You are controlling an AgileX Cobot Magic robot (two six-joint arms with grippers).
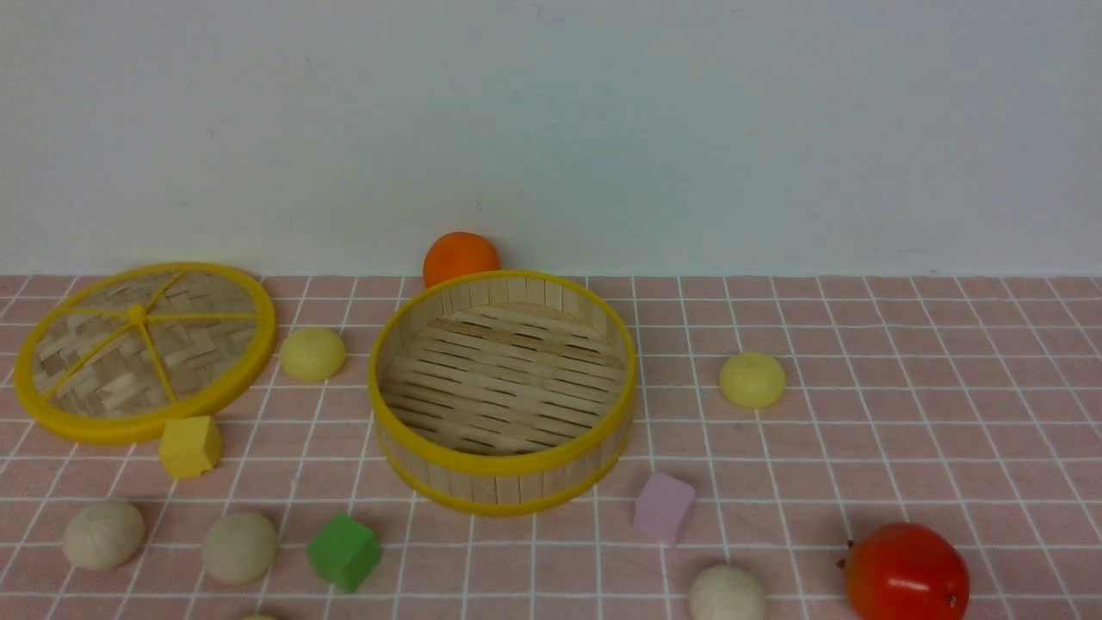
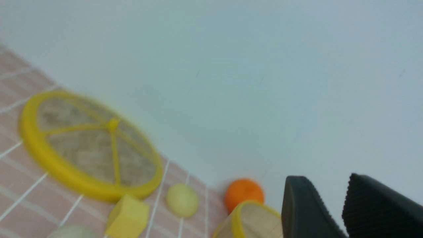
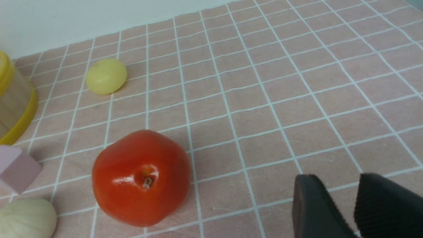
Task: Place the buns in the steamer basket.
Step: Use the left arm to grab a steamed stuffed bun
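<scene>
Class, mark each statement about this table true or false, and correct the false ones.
1. The basket holds no buns. True.
2. The lid sits on the basket. False: it lies on the table, left of the basket.
3. An orange ball is behind the basket. True.
4. The red fruit is in the basket. False: it lies on the table, to the basket's right and nearer the camera.

Black left tool, jaws apart; flat woven yellow-rimmed lid on pink-tiled worktop, yellow cube just beside; pale yellow dome-shaped bun btwn lid & bright orange ball
</scene>
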